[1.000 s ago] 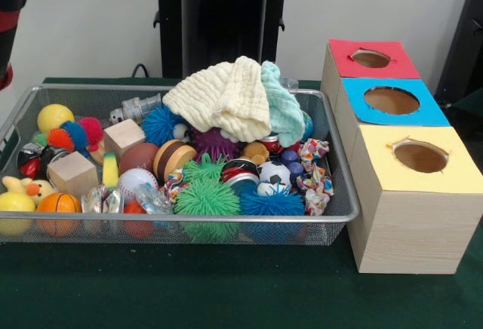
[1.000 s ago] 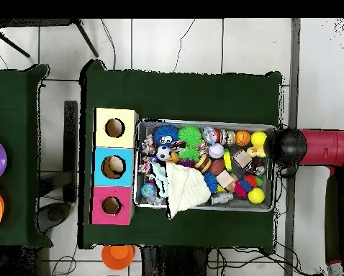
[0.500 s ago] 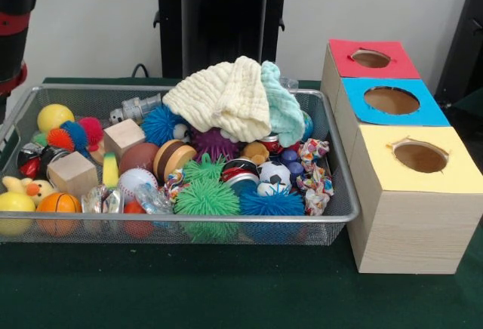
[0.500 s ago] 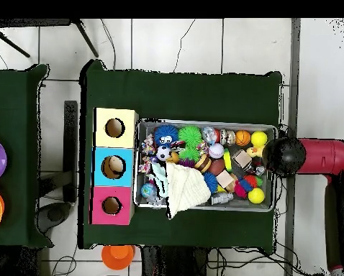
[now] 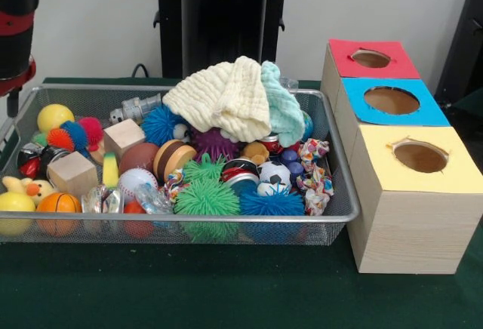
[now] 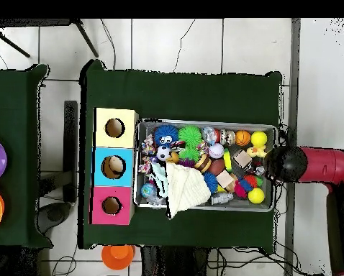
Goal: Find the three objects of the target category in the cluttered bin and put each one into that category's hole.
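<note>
Bin of wire mesh sits on the green surface, just beside the three-hole box with its red, blue and yellow tops. The target category is not stated, so candidates only.

Handling, as judgement:
- Spiky green ball near the bin's front rim: light, soft, squashy; spikes should give grip. Take it across the middle from above.
- Wooden cube toward the bin's arm-side end: stiff, flat faces, light; pinch two opposite faces.
- Yellow ball: smooth, likely to roll or slip; needs a centred pinch.
- Cream cloth heaped over the back of the pile, a mint cloth touching it: limp, hides what lies under; lift by a fold.

Arm hangs at the bin's end, outside the rim in the overhead view. End effector: only the red and black body shows in the front view's top corner; whether open or closed, cannot tell.

Against the earlier frames: the arm's head has shifted slightly along the bin's end. Bin contents unchanged, nothing lifted.
</note>
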{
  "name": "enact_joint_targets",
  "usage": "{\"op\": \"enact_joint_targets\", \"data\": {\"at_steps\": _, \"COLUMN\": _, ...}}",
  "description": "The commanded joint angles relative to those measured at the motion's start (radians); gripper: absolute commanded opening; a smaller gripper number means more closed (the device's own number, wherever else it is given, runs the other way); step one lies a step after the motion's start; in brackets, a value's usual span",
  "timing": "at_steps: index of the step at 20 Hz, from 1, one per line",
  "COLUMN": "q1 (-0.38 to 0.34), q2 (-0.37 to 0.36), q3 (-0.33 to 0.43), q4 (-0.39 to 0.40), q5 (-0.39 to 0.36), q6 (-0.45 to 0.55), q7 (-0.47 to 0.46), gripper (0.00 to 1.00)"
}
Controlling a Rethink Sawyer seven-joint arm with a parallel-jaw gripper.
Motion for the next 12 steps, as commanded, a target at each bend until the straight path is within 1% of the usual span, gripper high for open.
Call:
{"op": "enact_joint_targets", "data": {"at_steps": 1, "q1": -0.028, "q2": 0.027, "q3": 0.062, "q4": 0.078, "q5": 0.026, "q6": -0.045, "q7": -0.106, "gripper": 1.0}}
{"op": "enact_joint_targets", "data": {"at_steps": 5, "q1": -0.047, "q2": 0.039, "q3": 0.084, "q4": 0.089, "q5": 0.036, "q6": -0.073, "q7": -0.104, "gripper": 1.0}}
{"op": "enact_joint_targets", "data": {"at_steps": 8, "q1": -0.057, "q2": 0.035, "q3": 0.098, "q4": 0.1, "q5": 0.036, "q6": -0.102, "q7": -0.098, "gripper": 1.0}}
{"op": "enact_joint_targets", "data": {"at_steps": 12, "q1": -0.079, "q2": 0.033, "q3": 0.127, "q4": 0.12, "q5": 0.074, "q6": -0.124, "q7": -0.078, "gripper": 1.0}}
